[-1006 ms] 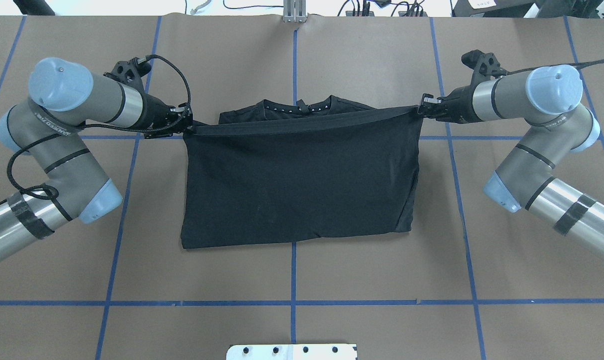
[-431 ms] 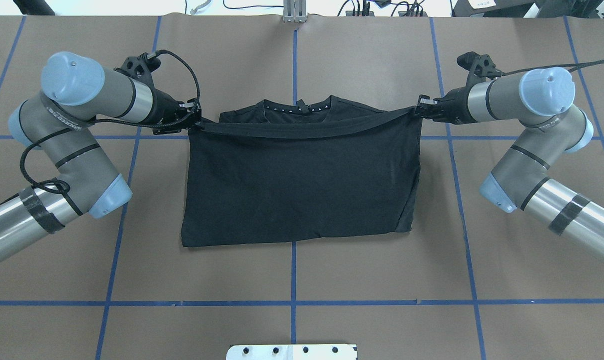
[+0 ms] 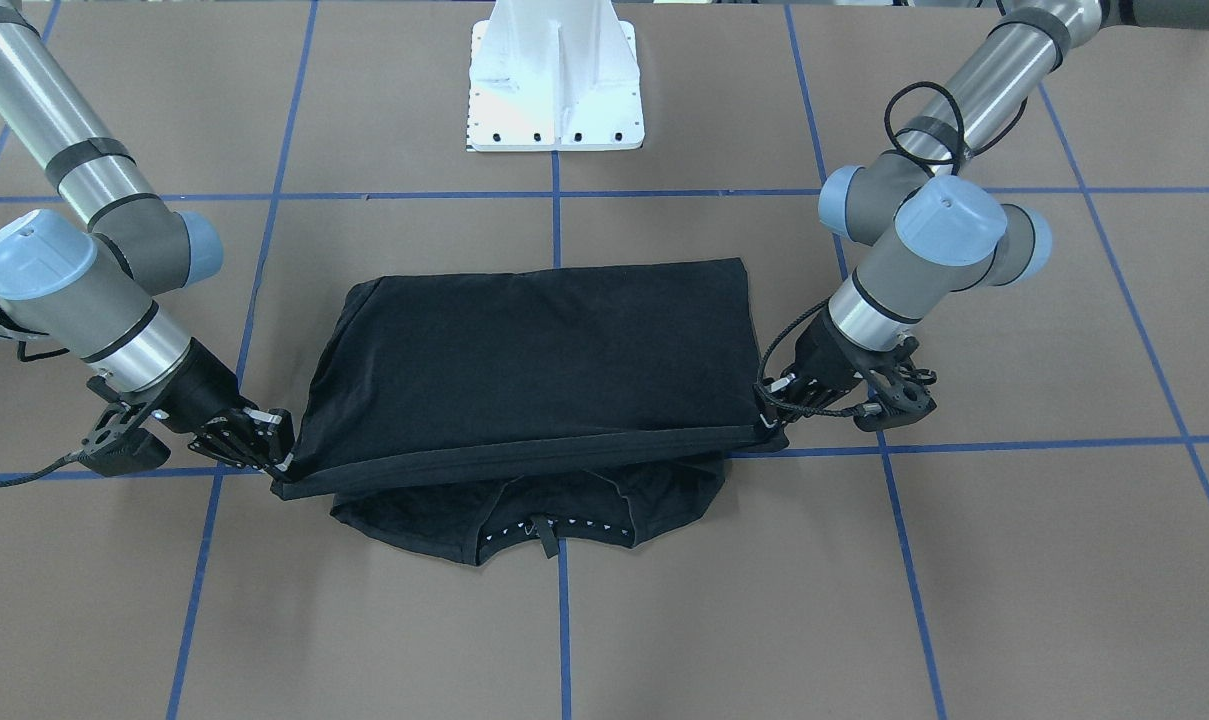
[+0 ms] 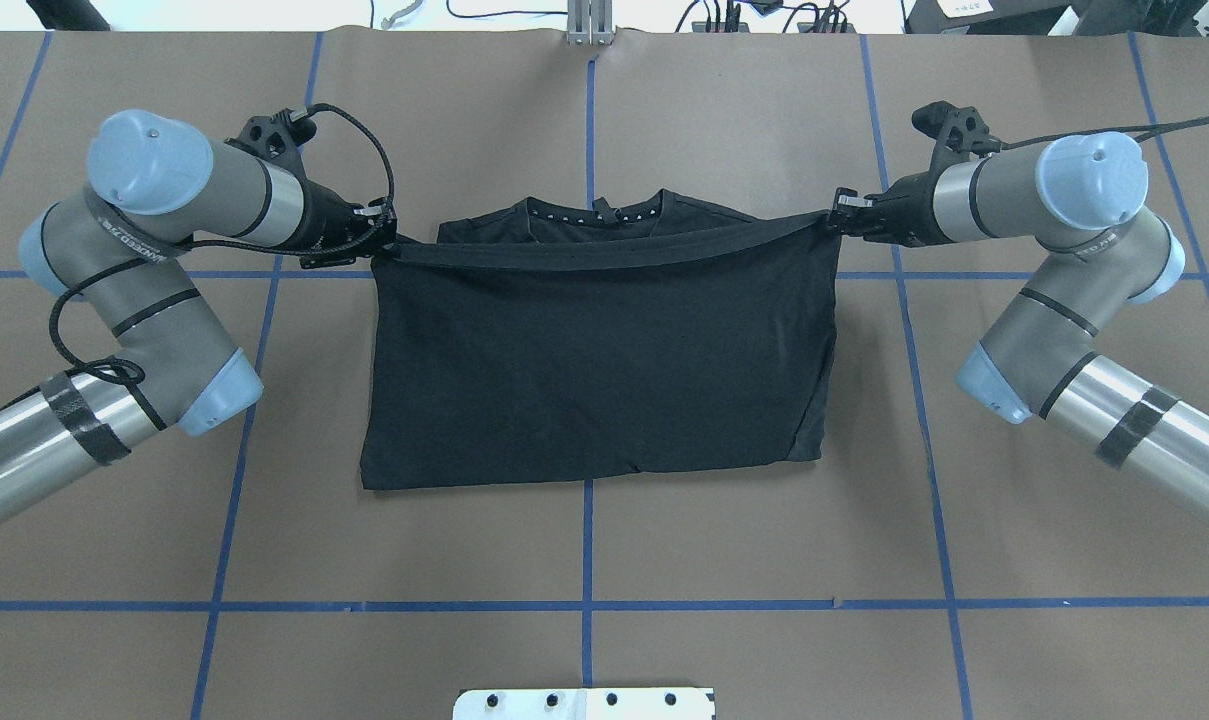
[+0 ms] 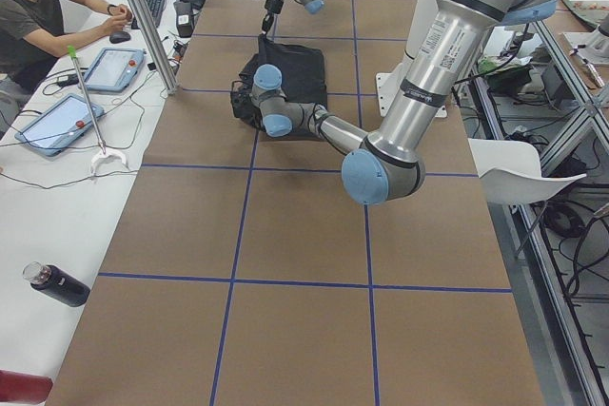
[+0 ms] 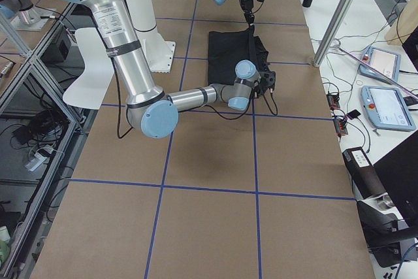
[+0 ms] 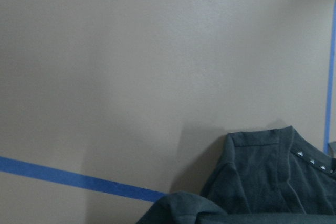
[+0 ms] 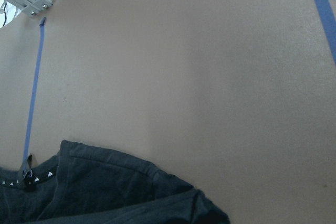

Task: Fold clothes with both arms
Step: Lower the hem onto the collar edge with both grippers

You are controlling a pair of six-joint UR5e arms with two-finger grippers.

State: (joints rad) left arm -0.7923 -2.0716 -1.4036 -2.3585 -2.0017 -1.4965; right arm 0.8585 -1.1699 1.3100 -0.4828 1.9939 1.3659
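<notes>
The black T-shirt [image 4: 604, 360] lies plain side up on the brown table, its lower half folded up over the upper half [image 3: 534, 360]. Its collar [image 4: 604, 215] still shows past the raised hem. My left gripper [image 4: 379, 240] is shut on the hem's left corner, seen at the right in the front view [image 3: 769, 425]. My right gripper [image 4: 836, 215] is shut on the hem's right corner [image 3: 279, 465]. The hem hangs taut between them, just above the cloth. Both wrist views show the collar area [image 7: 273, 177] [image 8: 94, 187], the hem's edge and bare table.
The white pedestal base [image 3: 556, 80] stands at the robot's side of the table. Blue tape lines [image 4: 588, 605] grid the brown surface. A person [image 5: 38, 16] sits at a side desk with tablets [image 5: 57, 125]. A dark bottle [image 5: 57, 284] lies there too.
Both grippers kept hold of the hem and moved only slightly. The left arm's elbow moved little, and about as much of the collar area shows as before.
</notes>
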